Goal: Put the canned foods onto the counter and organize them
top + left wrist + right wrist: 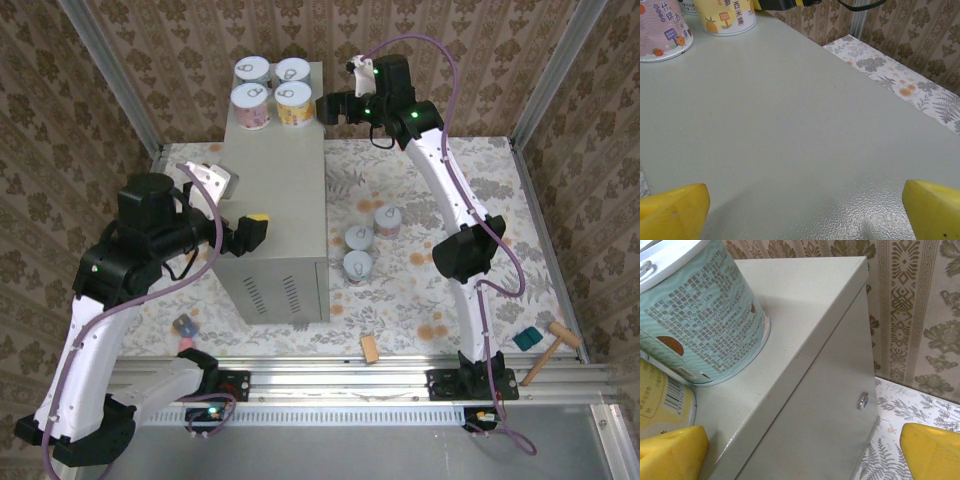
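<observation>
While its jaws gape wide, the left gripper [805, 215] hovers over the smooth grey metal counter [790, 125], well apart from a pink can [660, 30] and a yellow can [727, 17] printed with Chinese characters. The right gripper [805, 450], equally wide, straddles the counter's edge near a pale blue can [705, 325] covered in fine print. Three cans [359, 237] stand on the floral floor [420, 290].

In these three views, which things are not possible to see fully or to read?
Left wrist view: the pink can and the yellow can are cut off by the top edge.
Right wrist view: the pale blue can is cut off by the top and left edges.
Top external view: the labels of the three cans on the floral floor are too small to read; the small object beside the left arm is too small to name.
</observation>
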Robot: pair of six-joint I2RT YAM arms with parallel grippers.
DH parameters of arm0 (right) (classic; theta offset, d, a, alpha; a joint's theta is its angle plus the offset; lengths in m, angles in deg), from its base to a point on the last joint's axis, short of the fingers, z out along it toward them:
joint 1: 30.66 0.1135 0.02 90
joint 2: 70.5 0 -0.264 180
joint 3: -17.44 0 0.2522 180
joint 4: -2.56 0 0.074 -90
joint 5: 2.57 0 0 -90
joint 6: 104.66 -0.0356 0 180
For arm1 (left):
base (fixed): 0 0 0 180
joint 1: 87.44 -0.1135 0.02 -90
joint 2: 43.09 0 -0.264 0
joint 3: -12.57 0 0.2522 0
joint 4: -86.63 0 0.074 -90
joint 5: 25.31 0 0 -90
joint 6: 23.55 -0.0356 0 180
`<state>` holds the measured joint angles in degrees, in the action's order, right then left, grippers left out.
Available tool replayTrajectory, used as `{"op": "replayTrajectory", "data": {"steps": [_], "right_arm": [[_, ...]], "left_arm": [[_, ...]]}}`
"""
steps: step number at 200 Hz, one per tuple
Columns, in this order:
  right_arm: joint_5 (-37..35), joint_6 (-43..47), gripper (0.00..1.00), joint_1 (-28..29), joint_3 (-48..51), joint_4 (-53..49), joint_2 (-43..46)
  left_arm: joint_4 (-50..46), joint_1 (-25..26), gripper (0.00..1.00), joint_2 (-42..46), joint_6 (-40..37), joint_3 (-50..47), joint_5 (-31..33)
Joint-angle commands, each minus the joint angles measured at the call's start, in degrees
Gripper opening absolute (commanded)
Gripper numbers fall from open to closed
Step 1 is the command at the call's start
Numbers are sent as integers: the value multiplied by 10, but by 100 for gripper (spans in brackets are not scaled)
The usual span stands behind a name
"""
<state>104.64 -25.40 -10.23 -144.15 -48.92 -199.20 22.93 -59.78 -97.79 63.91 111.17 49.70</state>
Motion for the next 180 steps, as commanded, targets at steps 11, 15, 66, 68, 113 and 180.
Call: {"op": "replayTrajectory", "data": {"steps": [11, 15, 66, 68, 113, 180], "right_arm": [[17, -2, 100, 6, -15, -13, -16], [17, -2, 100, 7, -15, -14, -17], [14, -1, 100, 9, -15, -14, -17], [14, 0, 100, 10, -15, -13, -17], [-15, 18, 100, 18, -16, -22, -18], [-63, 50, 100, 35, -16, -38, -17]], "left_arm": [[-5, 0, 100, 1, 9, 18, 6], [-5, 0, 100, 1, 9, 18, 6], [-7, 1, 100, 3, 9, 19, 7], [-8, 0, 100, 3, 9, 19, 7], [-8, 1, 100, 3, 9, 18, 7], [-7, 1, 100, 2, 10, 19, 7]]}}
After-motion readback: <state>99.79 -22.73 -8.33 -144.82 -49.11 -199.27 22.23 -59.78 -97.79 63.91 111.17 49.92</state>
